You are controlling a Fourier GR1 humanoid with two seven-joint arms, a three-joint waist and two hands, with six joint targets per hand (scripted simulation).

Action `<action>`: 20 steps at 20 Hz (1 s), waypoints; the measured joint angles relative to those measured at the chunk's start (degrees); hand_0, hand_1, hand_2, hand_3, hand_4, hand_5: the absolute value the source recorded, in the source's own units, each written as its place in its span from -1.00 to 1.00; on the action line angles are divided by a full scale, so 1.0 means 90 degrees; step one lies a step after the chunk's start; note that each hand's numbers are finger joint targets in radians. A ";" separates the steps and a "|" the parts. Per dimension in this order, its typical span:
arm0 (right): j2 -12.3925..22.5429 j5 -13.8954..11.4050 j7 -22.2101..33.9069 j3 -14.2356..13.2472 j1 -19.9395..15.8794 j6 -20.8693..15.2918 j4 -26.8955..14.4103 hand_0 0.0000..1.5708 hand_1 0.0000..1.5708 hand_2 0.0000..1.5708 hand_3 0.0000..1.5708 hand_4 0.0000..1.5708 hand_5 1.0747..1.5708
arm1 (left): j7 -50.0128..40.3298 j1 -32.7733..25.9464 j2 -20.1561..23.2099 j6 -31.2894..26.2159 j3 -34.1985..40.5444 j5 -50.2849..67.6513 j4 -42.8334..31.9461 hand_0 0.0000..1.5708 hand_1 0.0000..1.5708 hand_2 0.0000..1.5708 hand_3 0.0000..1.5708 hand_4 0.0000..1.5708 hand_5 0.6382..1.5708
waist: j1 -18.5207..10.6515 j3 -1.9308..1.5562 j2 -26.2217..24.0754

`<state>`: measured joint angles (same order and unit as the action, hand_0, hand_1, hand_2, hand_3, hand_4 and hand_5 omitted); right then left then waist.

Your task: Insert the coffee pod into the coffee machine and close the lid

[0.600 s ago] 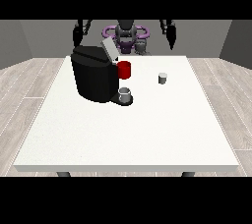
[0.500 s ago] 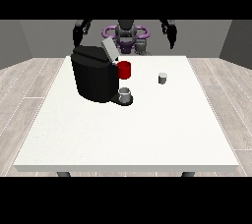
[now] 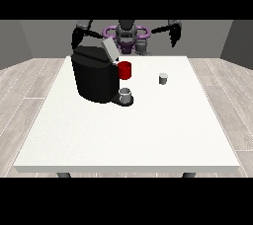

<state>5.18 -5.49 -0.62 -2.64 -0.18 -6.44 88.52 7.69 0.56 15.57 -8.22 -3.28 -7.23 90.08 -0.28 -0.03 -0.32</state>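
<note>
A black coffee machine (image 3: 94, 77) stands on the left half of the white table (image 3: 128, 125), with its grey lid (image 3: 109, 49) tilted up and open. A red part (image 3: 125, 70) shows at its front, and a grey cup (image 3: 126, 95) sits on its drip base. The small grey coffee pod (image 3: 163, 78) stands alone on the table, right of the machine. The hand at the view's right (image 3: 174, 35) hangs in the air behind the table's far edge, well above and behind the pod. The hand at the view's left (image 3: 76, 38) is raised behind the machine, partly hidden by it.
The robot's torso (image 3: 127, 36) is behind the table's far edge. Bare white tabletop spreads from the machine and pod to the near edge (image 3: 128, 168). Wooden floor surrounds the table.
The hand at the view's right has shifted slightly outward and upward. The machine, lid and pod have not moved.
</note>
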 measured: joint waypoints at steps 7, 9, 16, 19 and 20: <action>-0.0167 -0.0389 -0.0059 0.0280 -0.0336 -0.0243 0.0010 -1.00 -1.00 -1.00 -1.00 -1.00 1.00 | 0.0004 0.0804 0.0714 -0.0287 0.0402 -0.0444 -0.0788 -1.00 -1.00 -1.00 -1.00 -1.00 1.00 | 0.0400 0.0003 0.0451; -0.0189 -0.0378 -0.0161 0.0333 -0.0398 -0.0193 0.0015 -1.00 -1.00 -1.00 -1.00 -1.00 1.00 | -0.0016 0.1104 0.0966 -0.0422 0.0618 -0.0457 -0.1125 -1.00 -1.00 -1.00 -1.00 -1.00 1.00 | 0.0555 0.0004 0.0642; -0.0381 -0.0528 -0.0020 0.0562 -0.0827 -0.0257 -0.0080 -1.00 -1.00 -1.00 -1.00 -1.00 1.00 | -0.0229 0.1948 0.1340 -0.0545 0.0640 -0.1025 -0.2096 -1.00 -1.00 -1.00 -1.00 -1.00 1.00 | 0.0915 0.0005 0.1183; -0.0454 -0.0581 0.0140 0.0623 -0.1038 -0.0293 -0.0087 -1.00 -1.00 -1.00 -1.00 -1.00 1.00 | -0.0114 0.2234 0.1370 -0.0519 0.0600 -0.1279 -0.2584 -1.00 -1.00 -1.00 -1.00 -1.00 1.00 | 0.1008 0.0004 0.1392; -0.0479 -0.0552 0.0107 0.0672 -0.1032 -0.0314 -0.0111 -1.00 -1.00 -1.00 -1.00 -1.00 1.00 | -0.0053 0.2310 0.1415 -0.0535 0.0617 -0.1338 -0.2761 -1.00 -1.00 -1.00 -1.00 -1.00 1.00 | 0.1029 0.0006 0.1463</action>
<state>0.86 -10.46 0.34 3.41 -9.47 -9.27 87.53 7.21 21.35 28.30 -13.03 2.28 -19.27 65.23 8.98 0.03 12.85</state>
